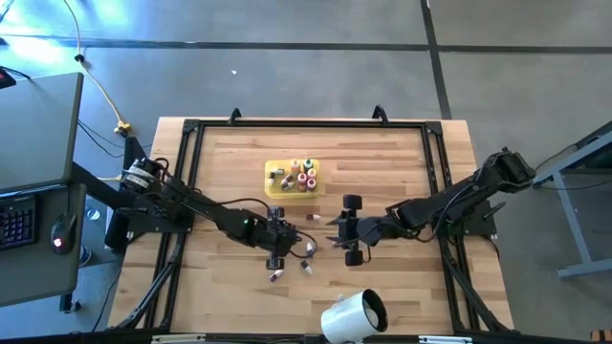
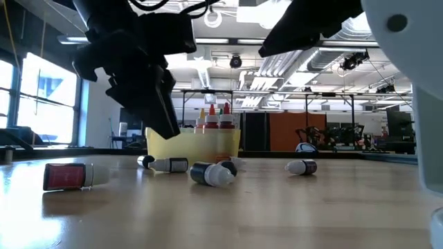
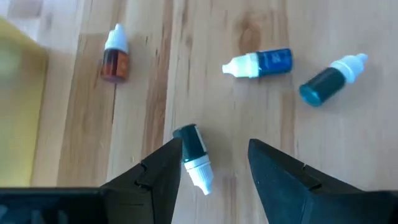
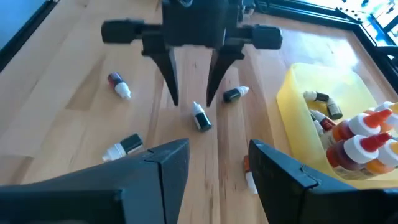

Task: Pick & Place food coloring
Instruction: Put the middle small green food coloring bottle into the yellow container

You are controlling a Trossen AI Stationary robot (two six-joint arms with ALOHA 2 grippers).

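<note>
food coloring bottle [image 3: 193, 155] lying between fingers | left hand [image 3: 214, 163] open, empty | right hand [image 4: 217, 163] open, empty

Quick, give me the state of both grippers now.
Left gripper: open, holding nothing, poised over a dark bottle lying on the table.
Right gripper: open, holding nothing, waiting nearby.

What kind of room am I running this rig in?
Probably a lab or industrial workshop: exposed ceiling ducts and big windows behind the wooden table, a bare concrete floor, and a desk with a keyboard beside it.
</note>
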